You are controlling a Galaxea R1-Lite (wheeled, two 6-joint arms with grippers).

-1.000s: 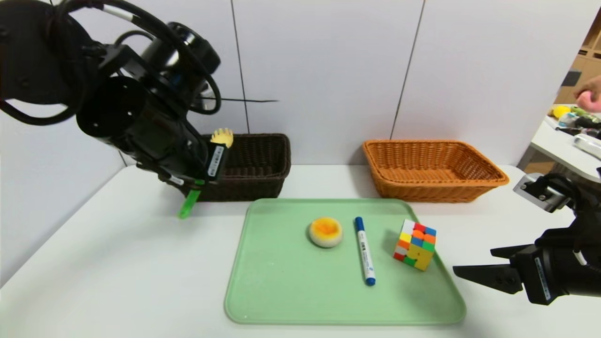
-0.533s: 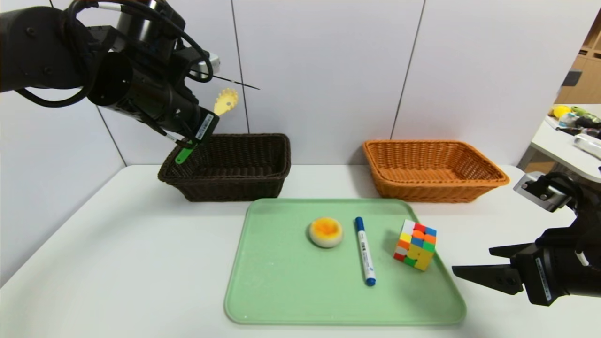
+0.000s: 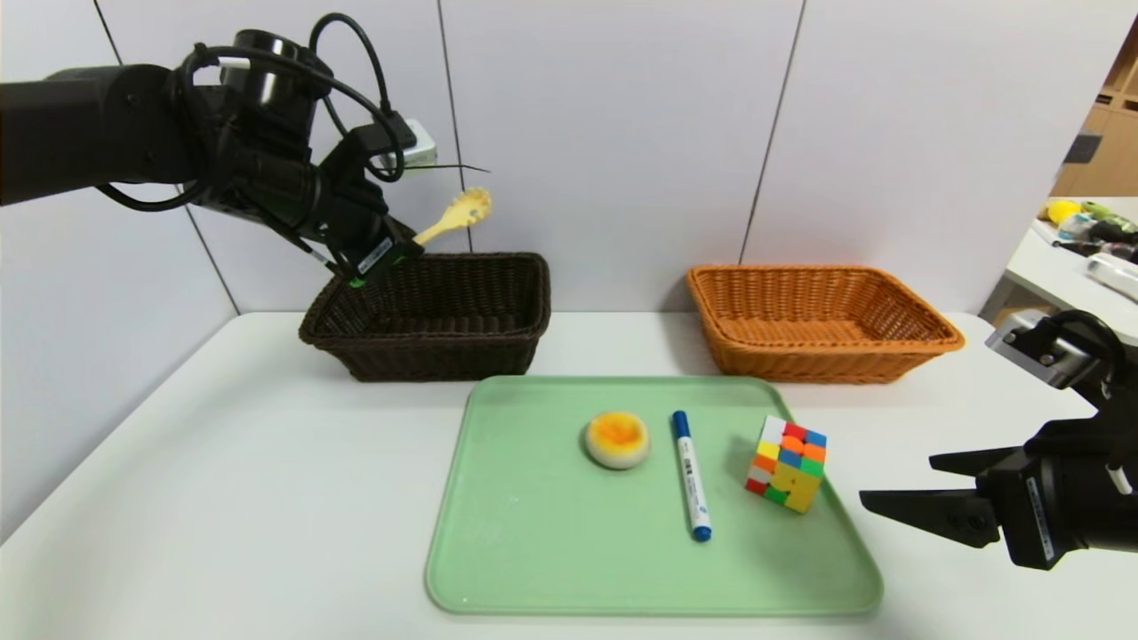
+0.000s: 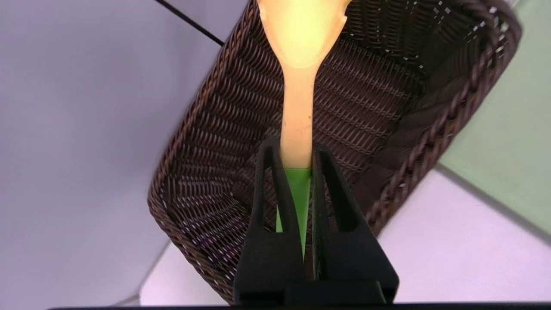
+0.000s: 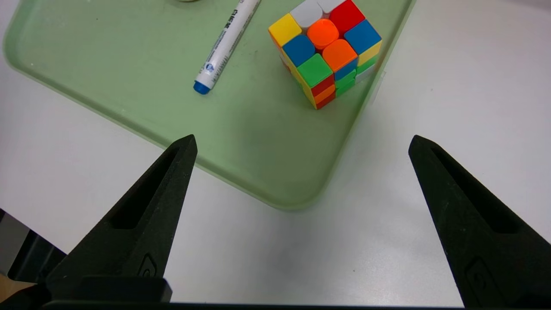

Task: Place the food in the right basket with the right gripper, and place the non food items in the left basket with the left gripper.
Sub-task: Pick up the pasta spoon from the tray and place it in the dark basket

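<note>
From the head view, the left claw [image 3: 387,253] pinches the fork [image 3: 444,222] by its green handle above the near-left corner of the dark basket [image 3: 444,347], tines poking up toward the wall. The fork looks like light, stiff plastic, likely slick. On the green tray [image 3: 533,551] lie the bun [image 3: 616,439], the marker [image 3: 691,476] and the cube [image 3: 787,463]; the orange basket [image 3: 818,356] stands behind. The right claw [image 3: 916,489] hangs spread over the table [image 3: 222,498], beside the tray.

The left wrist view shows both fingers [image 4: 275,202] pressed onto the narrow handle, a thin hold that could twist.

The right wrist view shows the rigid, boxy cube [image 5: 327,56], probably best taken across flat faces, and the round marker [image 5: 226,43], which may roll.
</note>
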